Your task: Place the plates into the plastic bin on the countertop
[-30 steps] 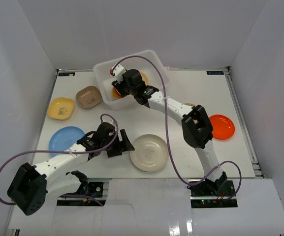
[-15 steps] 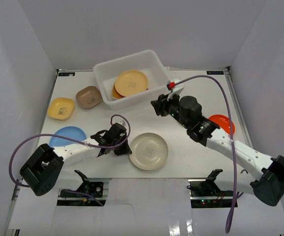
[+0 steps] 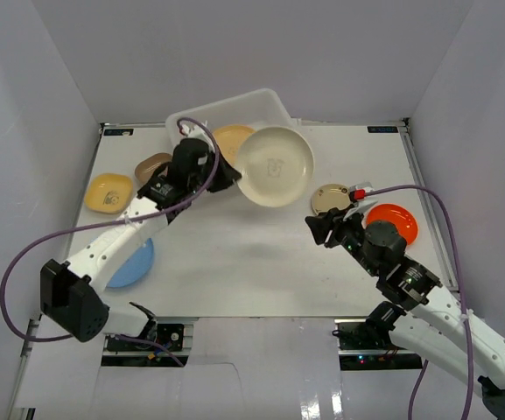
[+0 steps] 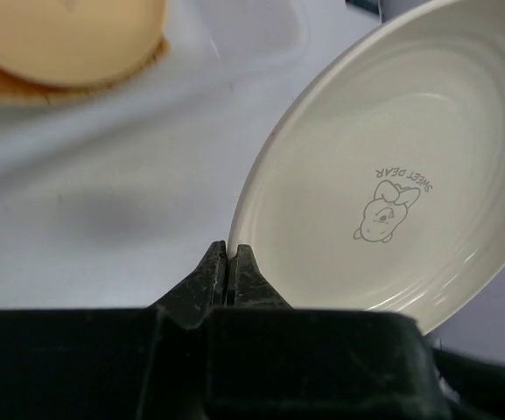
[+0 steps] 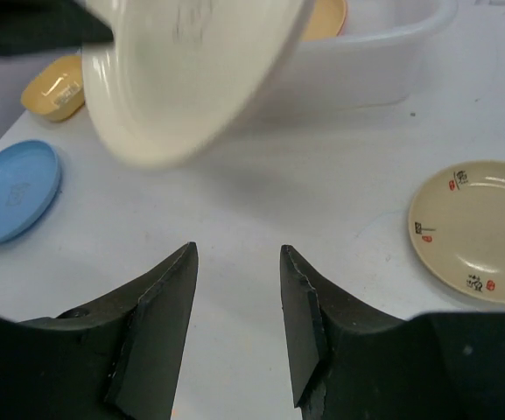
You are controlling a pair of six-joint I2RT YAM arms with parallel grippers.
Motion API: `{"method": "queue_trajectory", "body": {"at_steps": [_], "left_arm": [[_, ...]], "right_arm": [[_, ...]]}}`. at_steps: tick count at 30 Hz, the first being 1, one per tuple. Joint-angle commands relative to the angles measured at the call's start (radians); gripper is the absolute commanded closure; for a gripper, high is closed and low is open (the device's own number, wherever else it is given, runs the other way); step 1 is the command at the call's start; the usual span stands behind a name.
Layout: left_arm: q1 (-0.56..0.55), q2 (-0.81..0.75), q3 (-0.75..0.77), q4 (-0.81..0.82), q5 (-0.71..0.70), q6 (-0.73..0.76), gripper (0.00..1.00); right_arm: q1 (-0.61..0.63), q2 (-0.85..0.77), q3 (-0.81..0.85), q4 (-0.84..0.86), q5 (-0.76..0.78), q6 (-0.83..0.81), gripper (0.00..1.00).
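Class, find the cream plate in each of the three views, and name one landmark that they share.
Top external: cream plate upper centre, tilted, overlapping the plastic bin.
Left wrist: cream plate fills the right side, rim between the fingers.
Right wrist: cream plate top left, blurred.
Shared landmark: the plastic bin.

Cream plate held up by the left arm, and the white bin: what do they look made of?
Cream plate: smooth and semi-gloss, with soft highlights and a printed cartoon. It could be glazed ceramic or melamine; the look cannot decide. Bin: milky white plastic, with thin walls, rounded corners and a moulded rim.
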Motion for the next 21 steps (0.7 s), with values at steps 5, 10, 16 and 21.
{"method": "queue_trajectory", "body": {"at_steps": [5,10,16,21], "left_arm": [[0.227,0.377,0.381,-0.042,-0.027,0.099,1.0],[0.281,0.594,0.604,-0.078,-0.073,0.124,1.0],[0.309,0.768,0.724,-0.111,-0.129,0.136,1.0],[0.329,0.775,0.702,-0.11,-0.142,0.131,0.68]], "right_arm": [[0.005,0.049,-0.058,-0.016,-0.099,0.072,0.51],[0.009,0.114,-0.079,0.05,-0.185,0.11,0.51],[0.014,0.203,-0.096,0.132,-0.23,0.133,0.51],[0.037,0.296,-0.095,0.189,-0.251,0.155,0.51]]}}
